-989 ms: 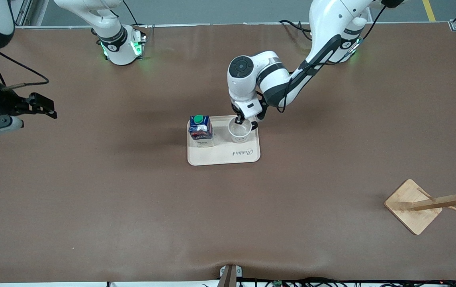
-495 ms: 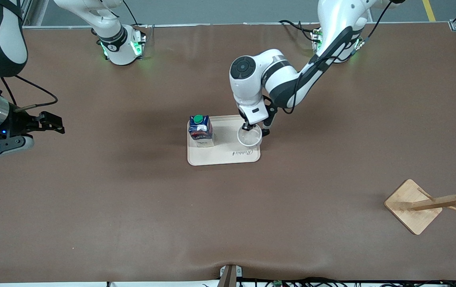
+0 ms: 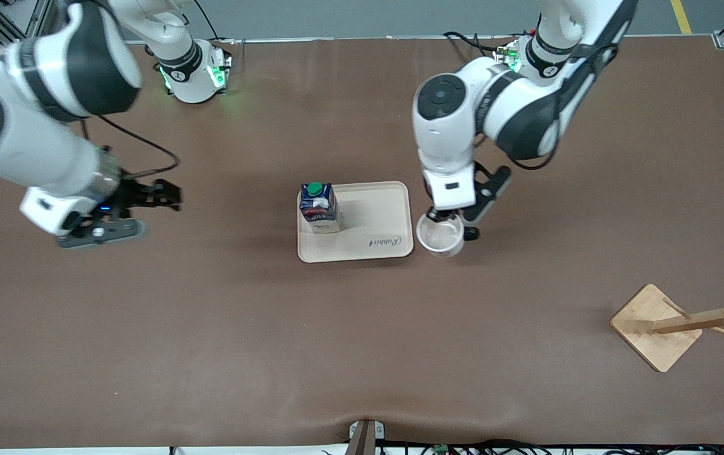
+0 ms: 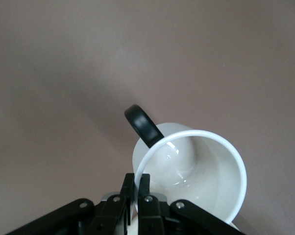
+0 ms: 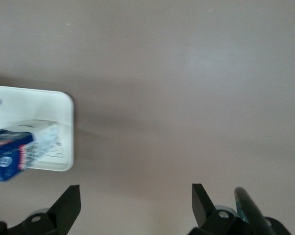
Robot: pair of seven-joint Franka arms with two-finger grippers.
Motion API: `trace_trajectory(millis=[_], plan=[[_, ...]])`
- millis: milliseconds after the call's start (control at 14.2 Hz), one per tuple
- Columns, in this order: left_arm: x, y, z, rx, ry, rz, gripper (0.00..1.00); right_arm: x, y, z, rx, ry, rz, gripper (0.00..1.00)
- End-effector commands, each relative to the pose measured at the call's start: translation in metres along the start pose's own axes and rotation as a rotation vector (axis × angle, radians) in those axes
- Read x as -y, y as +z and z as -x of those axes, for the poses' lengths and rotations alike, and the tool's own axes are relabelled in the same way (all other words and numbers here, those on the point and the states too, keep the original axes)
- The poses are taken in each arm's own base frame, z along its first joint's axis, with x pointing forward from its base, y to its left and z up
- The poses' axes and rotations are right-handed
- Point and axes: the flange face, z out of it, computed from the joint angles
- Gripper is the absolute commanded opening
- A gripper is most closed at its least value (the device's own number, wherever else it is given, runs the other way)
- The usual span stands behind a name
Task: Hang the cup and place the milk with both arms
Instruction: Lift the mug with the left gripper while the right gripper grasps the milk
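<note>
Left end effector [image 3: 442, 218] pinches the white, black-handled cup [image 3: 440, 236] by its rim over bare table.

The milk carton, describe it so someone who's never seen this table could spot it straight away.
Find the pale tray mid-table. The milk carton stands upright on it, at the end toward the right arm. It is dark blue with a round green cap, the only thing on the tray.

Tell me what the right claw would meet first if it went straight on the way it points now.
It's unclear what it would meet first. The right claw, open, is beside the tray, and the milk stands at the tray's nearest end.
</note>
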Motion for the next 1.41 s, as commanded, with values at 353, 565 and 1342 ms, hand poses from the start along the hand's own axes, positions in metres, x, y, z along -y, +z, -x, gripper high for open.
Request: trace_trajectory(millis=[353, 565, 1342], plan=[[0.068, -0.034, -0.169, 0.024, 0.452, 0.042, 0.00, 0.137, 0.082, -0.014, 0.056, 0.214, -0.140, 1.00], [0.086, -0.040, -0.212, 0.013, 0.660, 0.050, 0.00, 0.192, 0.115, 0.001, 0.019, 0.225, -0.117, 1.00], [0.168, -0.058, -0.339, 0.018, 1.005, 0.111, 0.00, 0.230, 0.164, 0.020, -0.018, 0.197, 0.044, 1.00]])
